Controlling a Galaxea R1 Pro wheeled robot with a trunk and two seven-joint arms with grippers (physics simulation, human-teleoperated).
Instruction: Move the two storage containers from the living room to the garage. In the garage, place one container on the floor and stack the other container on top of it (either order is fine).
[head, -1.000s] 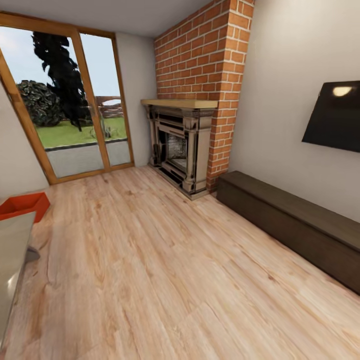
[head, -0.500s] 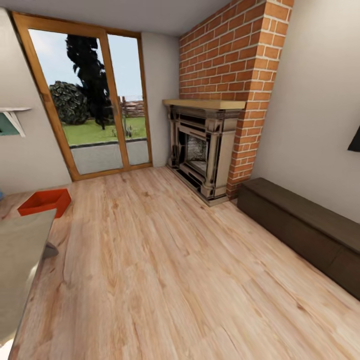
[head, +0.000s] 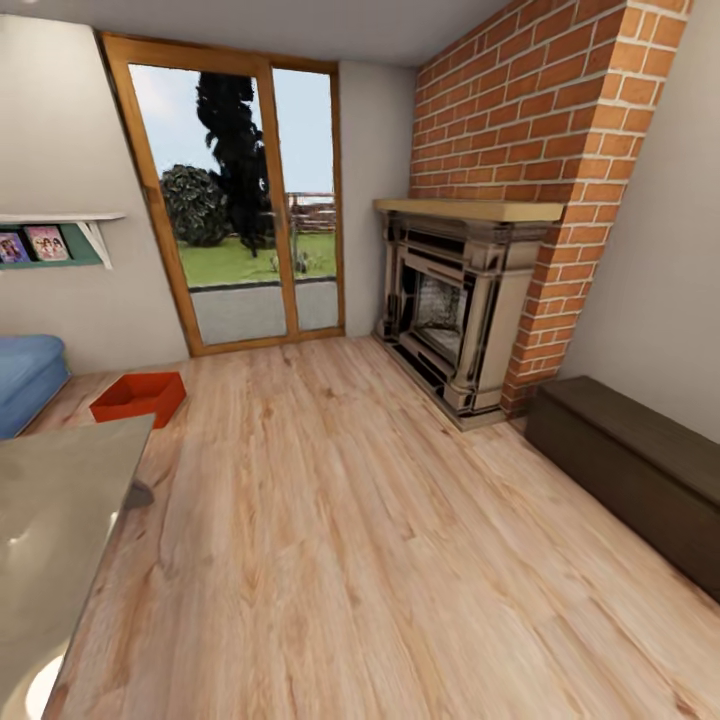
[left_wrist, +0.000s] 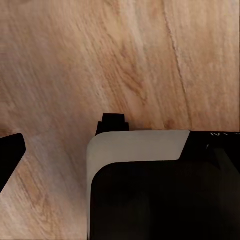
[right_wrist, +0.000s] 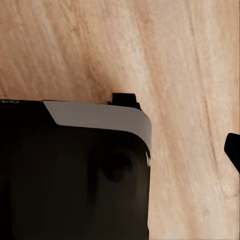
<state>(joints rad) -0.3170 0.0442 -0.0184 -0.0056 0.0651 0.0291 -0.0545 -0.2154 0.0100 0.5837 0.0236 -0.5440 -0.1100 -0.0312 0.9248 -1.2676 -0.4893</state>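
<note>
One orange-red storage container (head: 138, 397) lies on the light wood plank floor of the living room, far left in the head view, in front of the glass door (head: 250, 200) and beside the blue sofa (head: 25, 378). It is open-topped and looks empty. Both wrist views look down at wood planks and the robot's own dark body. A dark finger (left_wrist: 11, 152) of my left gripper sits at the picture's edge, and a dark finger (right_wrist: 233, 149) of my right gripper likewise. Both stand wide, with nothing between them. Neither gripper is near the container.
A pale tabletop (head: 55, 530) fills the near left corner. The brick fireplace (head: 450, 310) stands at the back right. A long dark bench (head: 640, 470) runs along the right wall. A wall shelf (head: 55, 245) holds pictures above the sofa. Wood floor (head: 350, 520) stretches across the middle.
The camera has turned left, so the whole picture slid right. The sofa and wall shelf have come into view and the dark screen on the right wall has left it. The container has not moved.
</note>
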